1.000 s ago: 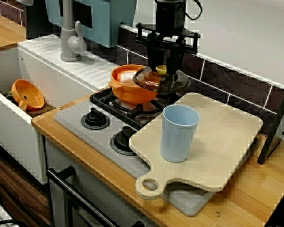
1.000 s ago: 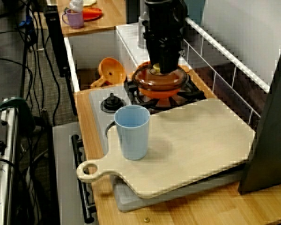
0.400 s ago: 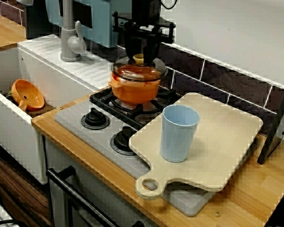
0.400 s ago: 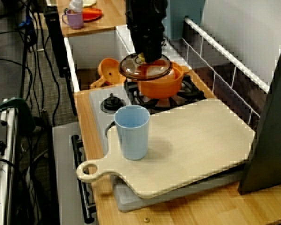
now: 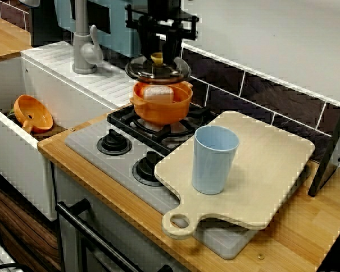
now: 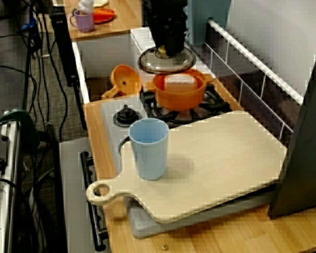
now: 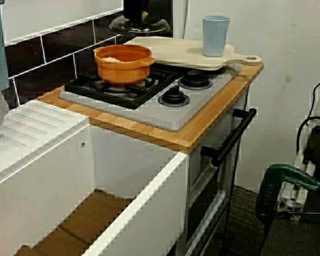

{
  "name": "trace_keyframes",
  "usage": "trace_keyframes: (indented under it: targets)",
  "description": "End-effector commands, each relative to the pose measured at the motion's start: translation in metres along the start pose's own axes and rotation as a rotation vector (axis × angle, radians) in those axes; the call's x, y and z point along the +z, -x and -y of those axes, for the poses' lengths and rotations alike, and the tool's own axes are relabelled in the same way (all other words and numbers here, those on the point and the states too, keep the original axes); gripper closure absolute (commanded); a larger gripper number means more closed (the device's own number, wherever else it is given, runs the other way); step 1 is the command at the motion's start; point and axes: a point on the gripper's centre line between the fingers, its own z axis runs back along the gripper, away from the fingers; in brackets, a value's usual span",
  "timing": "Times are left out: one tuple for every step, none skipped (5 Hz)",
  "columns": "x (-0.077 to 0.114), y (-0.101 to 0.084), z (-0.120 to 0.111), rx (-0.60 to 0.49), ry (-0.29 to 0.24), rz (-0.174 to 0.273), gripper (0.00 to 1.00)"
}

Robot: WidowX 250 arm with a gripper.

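**View from the front.** Locate the hand (image 5: 157, 52), dark and framed, clamped from above on the yellow knob (image 5: 157, 58) of the glass lid (image 5: 157, 71). Find the lid held level above the orange pot (image 5: 161, 106), apart from its rim, with the pot uncovered on the rear burner of the stove (image 5: 79, 141). Note a pale block (image 5: 157, 93) inside the pot. Judge the step in hand as carrying the lid clear of the pot. For any further move, keep the clamp firm on the small knob, hold the disc level, and stay clear of the pot rim and the grey tap (image 5: 85, 48).

**View from the side.** Confirm the same grip: hand (image 6: 166, 46) closed on the knob. Read the lid (image 6: 166, 62) as a smoky, see-through round dome, smooth and probably slippery. Note the pot (image 6: 179, 96) as round and glossy, with stubby side handles. Note the matt blue cup (image 6: 149, 150) upright on the pale wooden cutting board (image 6: 221, 163), well apart from the hand.

**View from the sink end.** See only the lid (image 7: 141, 24) beneath a dark, cropped hand; cannot tell the finger spacing here. Note the pot (image 7: 122, 64) on black grates, with the wooden surface (image 7: 218, 106) around the grey stove.
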Motion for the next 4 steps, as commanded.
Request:
trace_keyframes:
  targets:
    - [0.004, -0.018, -0.008, 0.019, -0.009, 0.053, 1.00]
    - [-0.002, -0.021, -0.006, 0.022, -0.007, 0.046, 1.00]
    - [-0.003, -0.022, -0.004, 0.022, -0.002, 0.047, 1.00]
    - [-0.008, -0.019, 0.002, 0.012, 0.014, 0.036, 1.00]
